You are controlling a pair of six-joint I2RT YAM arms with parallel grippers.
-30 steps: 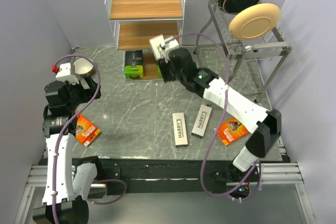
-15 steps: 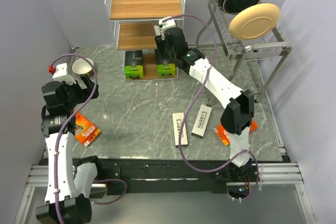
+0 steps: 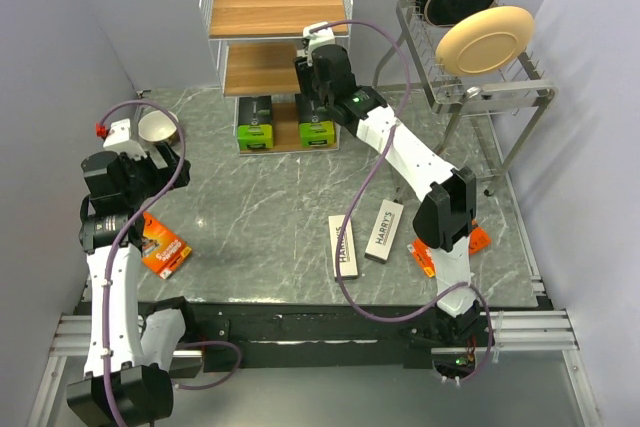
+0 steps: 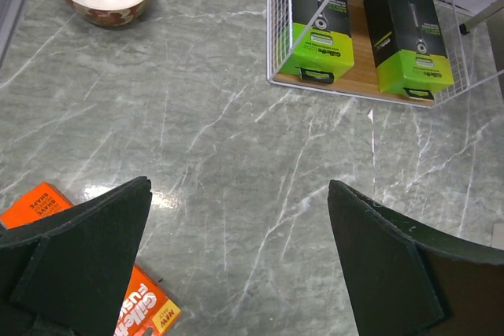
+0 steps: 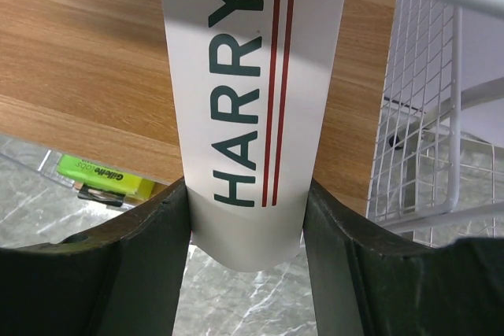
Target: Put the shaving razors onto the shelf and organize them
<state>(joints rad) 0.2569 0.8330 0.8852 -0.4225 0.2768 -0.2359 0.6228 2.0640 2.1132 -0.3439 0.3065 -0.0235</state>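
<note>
Right gripper (image 5: 248,245): jaws clamped on the end of a white HARRY'S box (image 5: 236,76), which reaches in over the middle tier of the shelf (image 5: 79,60). Placing step, I judge. Next I need to lower it, let go, and back straight out. Left gripper (image 4: 236,265) gapes wide, empty, well in front of the shelf. Only the right wrist view shows the grip. The top view shows two more HARRY'S boxes (image 3: 343,245) and an orange pack (image 3: 165,249) lying in front of the shelf.

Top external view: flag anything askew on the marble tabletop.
Nothing spilled or damaged; left long white HARRY'S box and right long white HARRY'S box splay in a V; left flat orange razor pack lies skewed.
</note>
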